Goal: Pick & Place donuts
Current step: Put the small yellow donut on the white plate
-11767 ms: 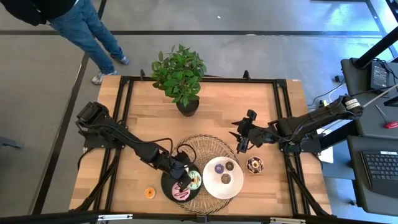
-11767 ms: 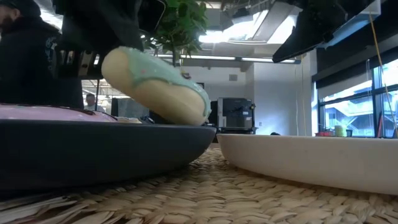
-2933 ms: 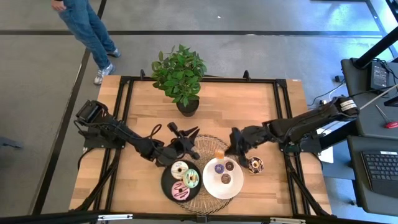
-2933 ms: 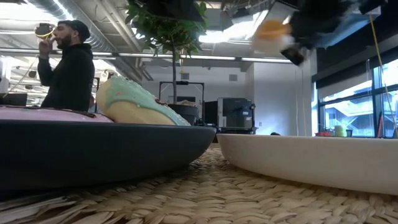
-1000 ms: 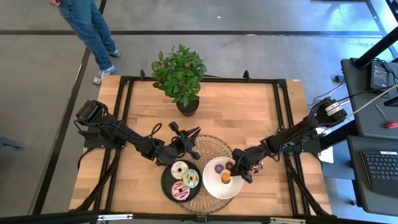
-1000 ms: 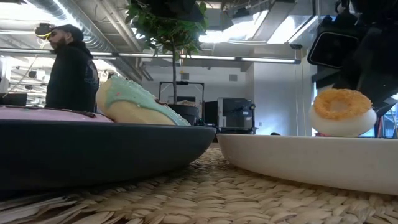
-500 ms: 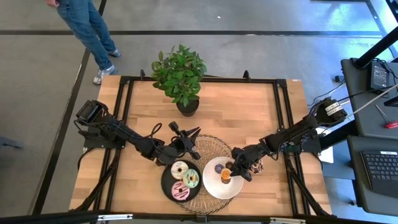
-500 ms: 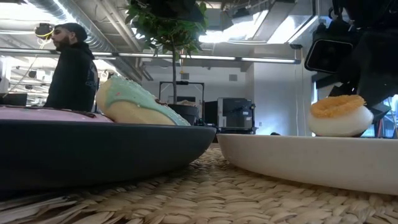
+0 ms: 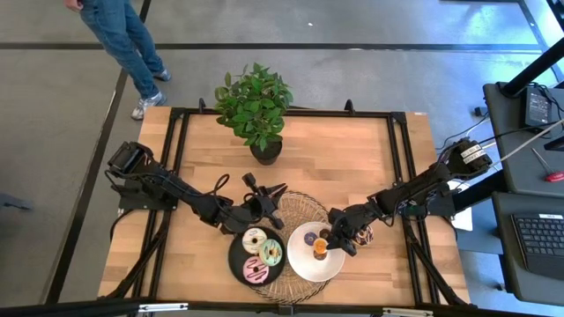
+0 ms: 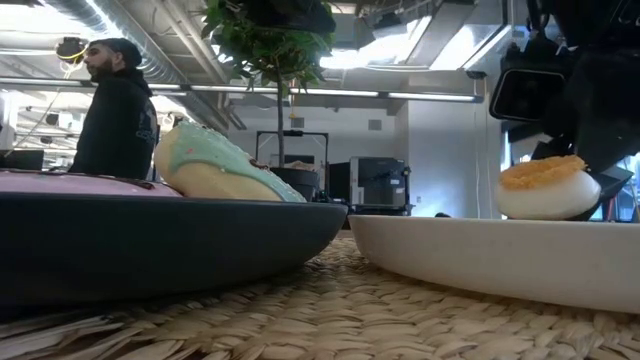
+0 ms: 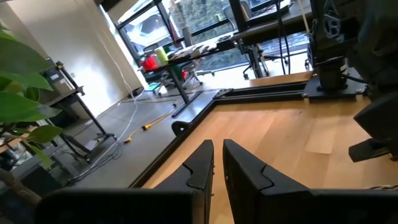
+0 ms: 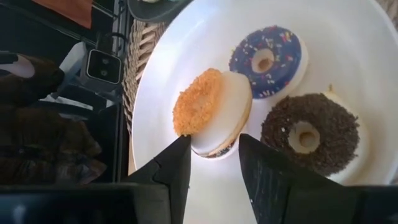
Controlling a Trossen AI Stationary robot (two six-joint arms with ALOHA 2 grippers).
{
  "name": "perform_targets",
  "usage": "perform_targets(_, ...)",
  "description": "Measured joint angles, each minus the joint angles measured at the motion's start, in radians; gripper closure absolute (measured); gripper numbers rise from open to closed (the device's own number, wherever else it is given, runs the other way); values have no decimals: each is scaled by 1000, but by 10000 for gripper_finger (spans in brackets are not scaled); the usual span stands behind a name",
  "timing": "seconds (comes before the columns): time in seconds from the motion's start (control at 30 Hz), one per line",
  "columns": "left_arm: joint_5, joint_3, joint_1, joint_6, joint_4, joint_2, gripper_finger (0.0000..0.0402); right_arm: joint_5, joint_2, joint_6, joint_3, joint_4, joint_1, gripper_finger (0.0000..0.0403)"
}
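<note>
My right gripper [image 9: 326,246] is over the white plate [image 9: 295,264], shut on an orange mini donut [image 12: 211,112]. A purple mini [image 12: 268,59] and a chocolate-sprinkled mini [image 12: 309,135] lie flat on that plate. A cream-white [image 9: 256,239], a mint-green [image 9: 272,254] and a pink donut [image 9: 256,270] lie on the black plate [image 9: 236,262]. Another chocolate donut [image 9: 365,234] lies on the table, partly under my right arm. My left gripper [image 9: 267,192] is shut and empty, above the woven mat's far left. My right gripper pinches the orange mini donut by its near rim [image 12: 208,148], between the two fingertips [image 12: 184,149]. The fingers slant down from the table's right side. The donut sits tilted, orange top toward the left, its lower edge on something dark on the white plate [image 12: 186,37].
Both plates stand on a round woven mat [image 9: 291,207]. A potted plant [image 9: 256,106] stands at the far middle of the table. A person [image 9: 123,35] stands beyond the table's far left corner. Bare wood lies at the far right [image 9: 352,150] and near left.
The orange donut in my right gripper has come from the bare wood at the table's near left to the white plate. My left gripper has risen and moved sideways.
</note>
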Motion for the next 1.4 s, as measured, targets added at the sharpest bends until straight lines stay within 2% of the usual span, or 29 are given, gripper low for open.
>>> perform_targets(0.4, -1, 0, 0, 0, 0, 0, 370, 5, 0, 0, 35, -63, 0, 266)
perform_targets(0.5, -1, 0, 0, 0, 0, 0, 370, 16, 0, -43, 85, -168, 0, 266)
perform_targets(0.67, -1, 0, 0, 0, 0, 0, 371, 96, 0, -78, 187, -458, 0, 266)
perform_targets(0.77, -1, 0, 0, 0, 0, 0, 370, 130, 0, -87, 234, -573, 0, 266)
perform_targets(1.07, -1, 0, 0, 0, 0, 0, 368, 130, 0, -217, 351, -641, 0, 266)
perform_targets(1.17, -1, 0, 0, 0, 0, 0, 369, 132, 0, -211, 392, -749, 0, 266)
perform_targets(1.3, -1, 0, 0, 0, 0, 0, 370, 204, 0, -161, 432, -931, 6, 266)
perform_targets(1.4, -1, 0, 0, -3, -1, 0, 368, 260, 0, -158, 438, -949, 15, 266)
